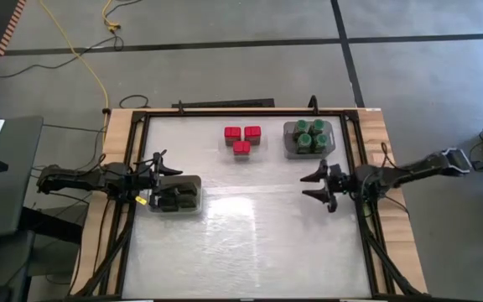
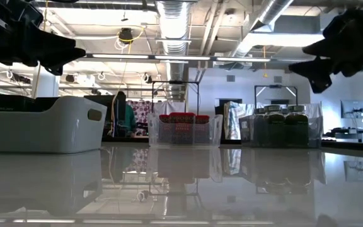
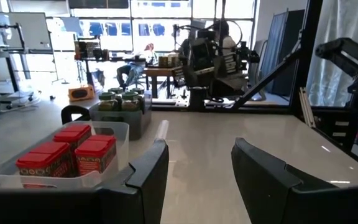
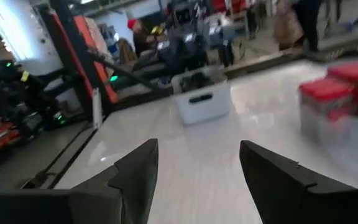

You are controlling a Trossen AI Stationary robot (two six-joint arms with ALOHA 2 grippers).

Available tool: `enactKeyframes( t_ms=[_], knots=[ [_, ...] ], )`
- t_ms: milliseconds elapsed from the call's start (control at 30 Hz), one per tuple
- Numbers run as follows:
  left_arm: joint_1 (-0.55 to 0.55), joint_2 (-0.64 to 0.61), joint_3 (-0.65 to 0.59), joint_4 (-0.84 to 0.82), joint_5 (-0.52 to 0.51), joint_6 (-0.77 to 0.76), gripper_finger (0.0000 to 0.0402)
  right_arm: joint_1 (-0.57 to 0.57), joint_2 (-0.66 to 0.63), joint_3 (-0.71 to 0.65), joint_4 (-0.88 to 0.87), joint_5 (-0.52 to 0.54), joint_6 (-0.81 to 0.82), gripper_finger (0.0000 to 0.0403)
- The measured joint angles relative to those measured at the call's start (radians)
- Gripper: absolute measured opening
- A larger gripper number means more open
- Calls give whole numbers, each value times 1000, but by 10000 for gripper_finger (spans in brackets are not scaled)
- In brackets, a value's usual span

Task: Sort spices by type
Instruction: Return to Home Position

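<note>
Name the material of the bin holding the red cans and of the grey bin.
Clear bin: likely glossy transparent plastic; the red cans show through its walls. Grey bin: likely opaque matte plastic, with a moulded handle slot.

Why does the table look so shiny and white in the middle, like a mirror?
High view: light glares off the glossy table, a pale patch mid-table. Low view: bright ceiling lights overhead; the tabletop mirrors the clear bin of red cans and the grey bin.
</note>
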Motion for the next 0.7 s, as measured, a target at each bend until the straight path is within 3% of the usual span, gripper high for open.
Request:
enactKeyframes(
  t_ms=[367,700],
  knots=[
    [0,0,0,0,0,0,169,-86,-221,-1,-51,-61,-108,255],
    [0,0,0,0,1,-8,169,-104,-413,-1,-279,-36,-89,255]
  ],
)
